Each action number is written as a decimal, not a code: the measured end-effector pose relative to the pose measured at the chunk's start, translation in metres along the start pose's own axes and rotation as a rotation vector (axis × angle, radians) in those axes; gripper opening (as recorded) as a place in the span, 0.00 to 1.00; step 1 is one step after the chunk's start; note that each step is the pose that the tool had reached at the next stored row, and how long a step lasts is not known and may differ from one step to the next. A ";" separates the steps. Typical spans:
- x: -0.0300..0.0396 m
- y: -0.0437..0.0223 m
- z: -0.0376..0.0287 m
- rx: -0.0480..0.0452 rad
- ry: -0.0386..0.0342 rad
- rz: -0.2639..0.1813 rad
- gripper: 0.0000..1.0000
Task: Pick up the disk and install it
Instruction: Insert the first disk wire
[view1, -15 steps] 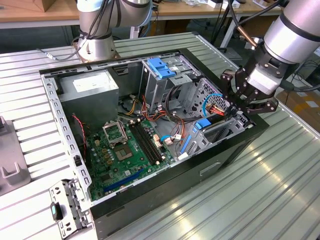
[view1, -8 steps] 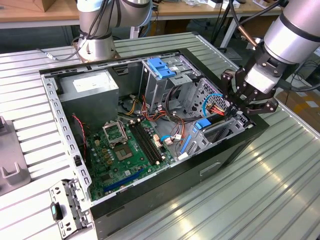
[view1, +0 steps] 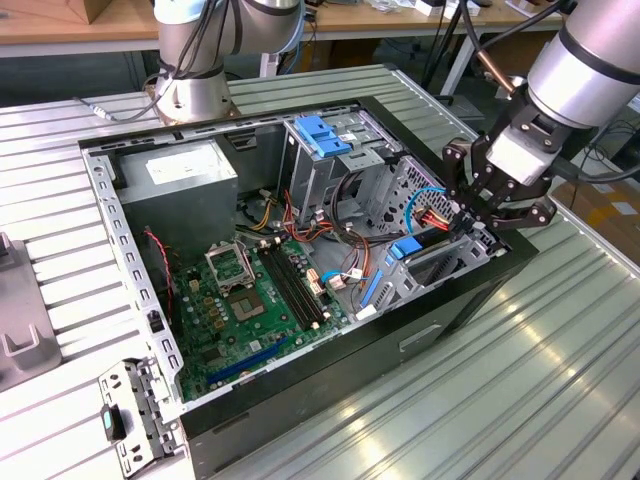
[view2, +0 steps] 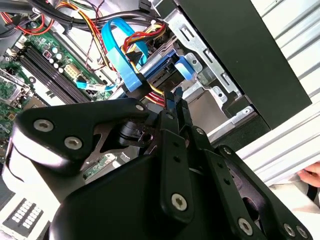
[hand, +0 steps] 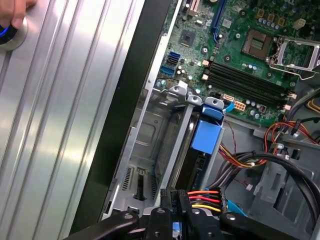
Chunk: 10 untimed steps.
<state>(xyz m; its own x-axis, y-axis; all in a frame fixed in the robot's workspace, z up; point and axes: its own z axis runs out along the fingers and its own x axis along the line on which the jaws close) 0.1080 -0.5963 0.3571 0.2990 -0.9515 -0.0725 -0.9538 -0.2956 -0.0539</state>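
The disk (view1: 428, 252) stands on edge in a slot of the drive cage at the end of the open computer case (view1: 460, 310) on the exterior view's right. Its light-blue carrier (hand: 207, 134) shows at the end toward the motherboard. Red, yellow and black wires run to a plug (hand: 204, 201) at its other end. My gripper (view1: 470, 222) grips the plug at that end between its two black fingers (view2: 175, 107). The tips sit right at the disk's plug end. In the first wrist view my gripper (hand: 174, 194) is on the plug.
The motherboard (view1: 255, 300) and power supply (view1: 180, 175) fill the rest of the case. A bright-blue latch (view1: 320, 135) tops the upper cage. A metal bracket (view1: 135, 415) lies on the ribbed table, a second arm's base (view1: 195, 90) stands behind, and a hand (hand: 12, 15) rests nearby.
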 end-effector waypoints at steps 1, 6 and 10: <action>0.0000 0.0000 0.0001 0.0007 0.0005 0.009 0.17; 0.0000 0.0000 0.0002 0.0029 0.0021 0.040 0.17; 0.0000 0.0000 0.0003 0.0046 0.0034 0.063 0.17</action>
<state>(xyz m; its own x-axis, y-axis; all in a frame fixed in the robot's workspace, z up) 0.1080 -0.5963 0.3568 0.2384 -0.9685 -0.0725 -0.9705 -0.2349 -0.0539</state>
